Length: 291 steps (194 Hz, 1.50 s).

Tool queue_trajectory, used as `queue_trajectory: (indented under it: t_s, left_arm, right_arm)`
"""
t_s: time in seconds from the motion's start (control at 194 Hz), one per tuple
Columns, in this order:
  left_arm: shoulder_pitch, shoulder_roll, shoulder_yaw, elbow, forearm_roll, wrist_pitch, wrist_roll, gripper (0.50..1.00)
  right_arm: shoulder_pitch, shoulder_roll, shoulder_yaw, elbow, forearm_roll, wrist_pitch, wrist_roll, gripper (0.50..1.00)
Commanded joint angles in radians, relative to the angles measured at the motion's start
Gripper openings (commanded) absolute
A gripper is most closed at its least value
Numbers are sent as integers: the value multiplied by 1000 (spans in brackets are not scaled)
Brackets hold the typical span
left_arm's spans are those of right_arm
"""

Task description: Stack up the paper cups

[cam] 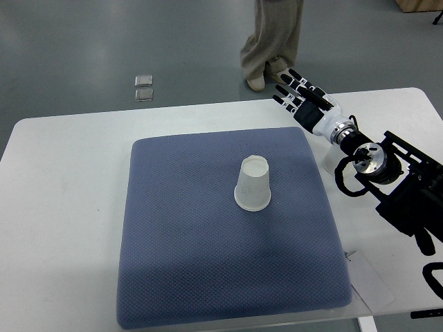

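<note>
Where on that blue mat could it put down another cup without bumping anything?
The blue mat holds only one upturned paper cup, slightly right of its centre. The left half and the near strip below the cup are bare. It is tighter at the far right corner, where the right hand hovers, fingers spread.

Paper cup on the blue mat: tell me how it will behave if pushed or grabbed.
The paper cup is probably very light, so a push may slide or tip it. It stands upside down on its wide rim, which helps. Its thin wall would likely crush under a hard squeeze.
</note>
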Motion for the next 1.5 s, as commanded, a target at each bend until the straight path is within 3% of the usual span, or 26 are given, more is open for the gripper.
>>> queue_trajectory:
  t_s: [0.0,0.676,0.805,1.027,1.197,1.31,1.496]
  left_arm:
    - [1,0,0,0,0,0,-1,1000]
    - [0,0,-2,10,-2,0,0,1000]
    - [0,0,-2,8,-2,0,0,1000]
    - [0,0,-2,10,-2,0,0,1000]
    - [0,0,-2,10,-2,0,0,1000]
    - [0,0,-2,10,-2,0,0,1000]
    - [0,0,-2,10,-2,0,0,1000]
  right_arm:
    - [0,2,0,0,0,0,0,915]
    - [26,-38,-25,11,-48,6,-5,915]
    - [72,-70,-71,14,-158,29,-61,915]
    - [224,-228,-321,26,-336,100,-103,915]
    - [393,-409,-586,109,-390,178,-129,915]
    - [543,-520,-773,176,-482,274,-132,917]
    - [759,-613,-1026,288,-629,376,-193,926]
